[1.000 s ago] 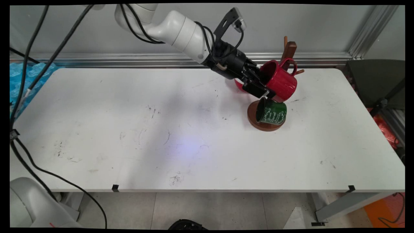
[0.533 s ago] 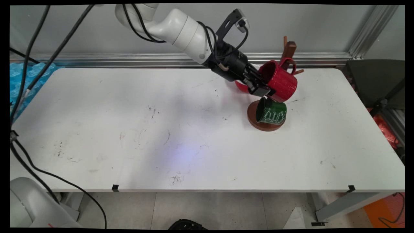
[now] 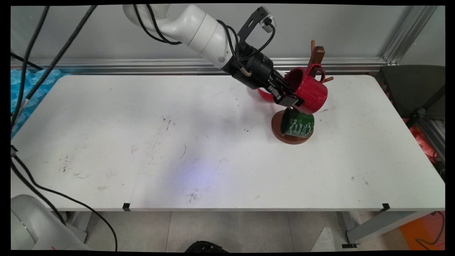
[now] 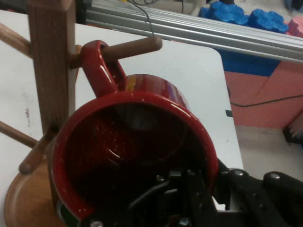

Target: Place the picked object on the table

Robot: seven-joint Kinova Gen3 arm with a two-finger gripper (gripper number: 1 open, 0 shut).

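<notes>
Tabletop (image 3: 142,124) carries a wooden mug tree (image 3: 317,54) near its far right side, its round base (image 3: 276,125) nearest the camera; a green mug (image 3: 298,124) hangs low over that base; a red mug (image 3: 308,89) lies tilted above it, mouth toward the hand (image 3: 288,100), handle looped over a peg (image 4: 135,47) on the side away from the hand; the hand is closed on the red mug's rim, one finger inside, one outside.

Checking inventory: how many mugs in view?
3, maybe. Red mug in the end effector, handle on a rack peg; green mug hangs below; red shape behind, mostly hidden.
</notes>
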